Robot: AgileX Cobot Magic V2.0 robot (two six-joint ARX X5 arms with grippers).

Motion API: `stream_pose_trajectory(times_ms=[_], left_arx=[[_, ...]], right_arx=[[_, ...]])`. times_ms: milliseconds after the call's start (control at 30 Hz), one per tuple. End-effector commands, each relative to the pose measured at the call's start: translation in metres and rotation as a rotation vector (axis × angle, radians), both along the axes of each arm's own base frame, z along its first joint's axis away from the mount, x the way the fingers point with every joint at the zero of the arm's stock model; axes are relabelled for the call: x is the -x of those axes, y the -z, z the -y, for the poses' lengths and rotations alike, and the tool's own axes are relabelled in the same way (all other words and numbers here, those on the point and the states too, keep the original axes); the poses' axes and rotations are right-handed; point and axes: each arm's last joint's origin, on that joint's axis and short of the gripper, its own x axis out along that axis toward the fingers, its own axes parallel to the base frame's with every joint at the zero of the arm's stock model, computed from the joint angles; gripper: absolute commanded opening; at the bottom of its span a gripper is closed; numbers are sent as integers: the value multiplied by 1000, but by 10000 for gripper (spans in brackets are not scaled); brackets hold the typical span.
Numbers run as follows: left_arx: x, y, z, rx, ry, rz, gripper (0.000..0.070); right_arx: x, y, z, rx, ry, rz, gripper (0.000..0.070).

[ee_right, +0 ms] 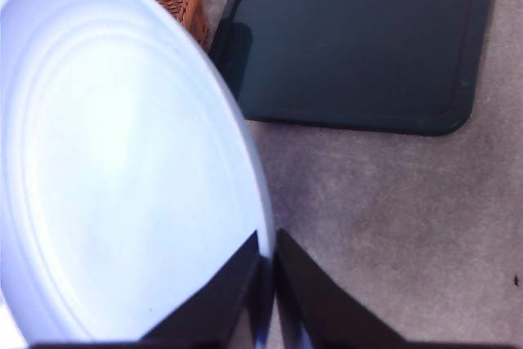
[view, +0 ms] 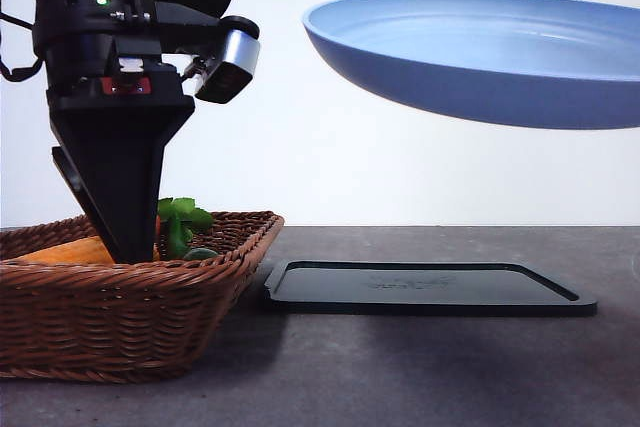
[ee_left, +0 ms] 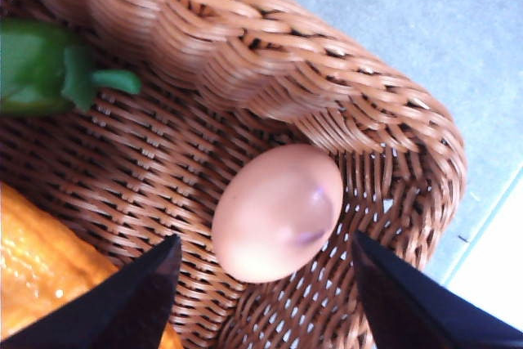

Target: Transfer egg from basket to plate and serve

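Wicker: the egg (ee_left: 278, 212) lay in a corner of the basket (view: 130, 297), close against its wall.
Left pincer (ee_left: 261, 300): we held it open, one finger on each side of the egg.
Right pincer (ee_right: 268, 284): clamped on the plate (view: 480, 57) rim, held high above the black tray (view: 425, 289).
Advice: we judged a slow, gentle close best, clear of the orange vegetable (ee_left: 49, 275).

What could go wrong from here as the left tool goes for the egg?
The egg lies tight in the basket corner, so one finger of the open left tool may catch the wicker wall. The right tool pinches only the plate rim, held high and tilted; it could slip.
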Motion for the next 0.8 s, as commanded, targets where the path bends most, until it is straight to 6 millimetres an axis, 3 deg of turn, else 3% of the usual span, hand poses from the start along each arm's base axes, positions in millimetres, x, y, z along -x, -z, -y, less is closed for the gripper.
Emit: stream_pose_trajectory(times_ms=[0,433,633,767], left_arx=[[-4,6,7,-9,32,-8,425],[-11,28,13,-40,81,-56,414],[-11,28,13,-40,80,-54,244],[-11,28,13,-43,80,-58,180]], right_arx=[[-1,-8,0,-14,-1,33,0],[-1,-8,0,2,-16,48,0],[-1,-8,0,3,-18,50,0],[-1,-8,0,6,-20,52,0]])
